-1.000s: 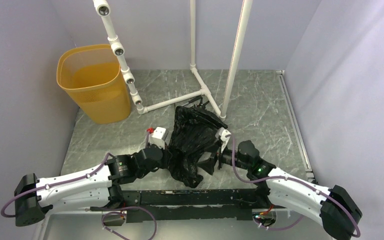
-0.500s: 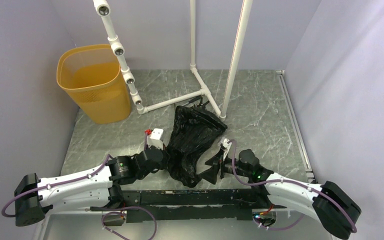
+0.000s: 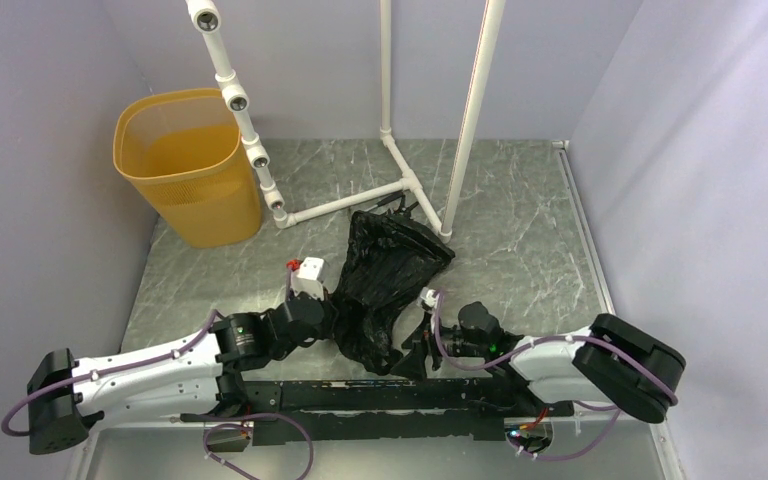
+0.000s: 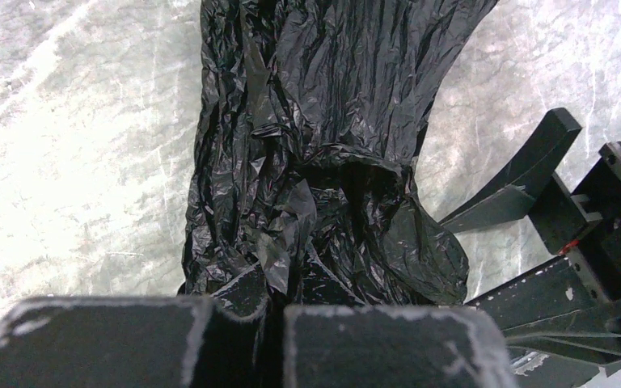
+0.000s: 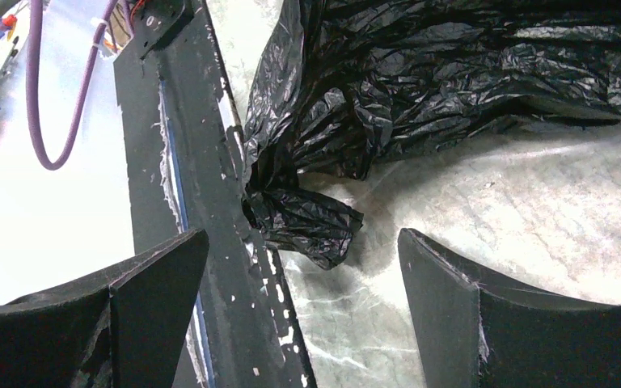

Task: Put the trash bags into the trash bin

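The crinkled black trash bag [image 3: 390, 270] lies bunched on the marble table between my two arms. My left gripper [image 3: 338, 320] is shut on its left lower edge; in the left wrist view a fold of the bag [image 4: 323, 145] is pinched between the closed jaws of that gripper [image 4: 279, 287]. My right gripper [image 3: 412, 345] stands open and low at the bag's near right end. In the right wrist view the bag's tail [image 5: 311, 226] hangs just ahead of the gripper [image 5: 303, 259], with nothing between the fingers. The empty yellow-orange trash bin [image 3: 205, 205] stands upright at the far left.
A white pipe frame [image 3: 400, 185] rises just behind the bag, and a slanted pipe with fittings [image 3: 245, 125] passes beside the bin. A black rail [image 3: 400, 395] runs along the near table edge, under the right gripper's left finger [image 5: 129, 299]. Grey walls enclose the table.
My right arm has pulled back toward the near edge and folded lower, carrying its open gripper down to the bag's near end. The left arm and its grip have stayed put.
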{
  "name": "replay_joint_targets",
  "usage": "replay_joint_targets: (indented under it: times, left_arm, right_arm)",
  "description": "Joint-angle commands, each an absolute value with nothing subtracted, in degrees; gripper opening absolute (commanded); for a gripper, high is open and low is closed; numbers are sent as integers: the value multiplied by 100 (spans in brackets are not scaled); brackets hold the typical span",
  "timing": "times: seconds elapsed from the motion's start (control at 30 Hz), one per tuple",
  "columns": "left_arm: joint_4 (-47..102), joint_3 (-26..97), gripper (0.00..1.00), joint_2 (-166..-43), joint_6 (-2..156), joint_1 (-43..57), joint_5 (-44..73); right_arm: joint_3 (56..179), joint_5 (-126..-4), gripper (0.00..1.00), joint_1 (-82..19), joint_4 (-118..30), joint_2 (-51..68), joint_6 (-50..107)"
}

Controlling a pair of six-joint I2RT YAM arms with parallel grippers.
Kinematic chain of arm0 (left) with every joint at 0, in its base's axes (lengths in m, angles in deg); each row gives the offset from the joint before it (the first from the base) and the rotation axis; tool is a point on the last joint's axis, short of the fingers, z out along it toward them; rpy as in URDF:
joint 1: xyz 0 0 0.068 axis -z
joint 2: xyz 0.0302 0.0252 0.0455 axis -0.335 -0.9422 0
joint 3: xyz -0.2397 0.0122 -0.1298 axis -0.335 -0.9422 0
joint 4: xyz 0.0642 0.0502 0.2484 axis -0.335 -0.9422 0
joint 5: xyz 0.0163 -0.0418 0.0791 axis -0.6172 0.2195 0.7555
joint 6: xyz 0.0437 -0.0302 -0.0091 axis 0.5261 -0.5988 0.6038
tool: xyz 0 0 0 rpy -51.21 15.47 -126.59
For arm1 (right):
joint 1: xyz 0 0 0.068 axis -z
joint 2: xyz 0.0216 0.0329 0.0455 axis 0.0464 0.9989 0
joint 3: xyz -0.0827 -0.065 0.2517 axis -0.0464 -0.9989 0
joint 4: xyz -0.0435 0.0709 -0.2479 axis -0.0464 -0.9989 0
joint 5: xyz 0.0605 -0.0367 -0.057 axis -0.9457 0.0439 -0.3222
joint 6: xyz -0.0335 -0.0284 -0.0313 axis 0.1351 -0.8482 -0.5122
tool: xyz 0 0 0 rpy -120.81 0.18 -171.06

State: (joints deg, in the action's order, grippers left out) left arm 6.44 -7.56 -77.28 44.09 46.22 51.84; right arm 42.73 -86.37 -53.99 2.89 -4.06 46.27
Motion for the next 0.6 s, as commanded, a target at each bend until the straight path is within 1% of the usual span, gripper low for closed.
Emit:
replay_joint_targets:
  times: [0.0, 0.13, 0.2, 0.33, 0.57]
  left_arm:
    - [536, -784, 2, -7475, 4224, 4608, 5453]
    - [428, -845, 3, -7339, 4136, 4601, 5519]
    - [404, -886, 2, -7292, 4070, 4603, 5534]
    - [399, -944, 2, -7239, 4007, 4601, 5530]
    - [418, -950, 3, -7242, 4001, 4604, 5517]
  right_arm:
    - [4376, -8696, 93, -5511, 774, -59, 4468]
    - [4588, -8865, 92, -5573, 815, 309, 4297]
    - [4687, -8993, 88, -5606, 838, 474, 4234]
    - [4761, -8913, 77, -5675, 813, 578, 4226]
    - [5000, -8573, 66, -5959, 406, 619, 4045]
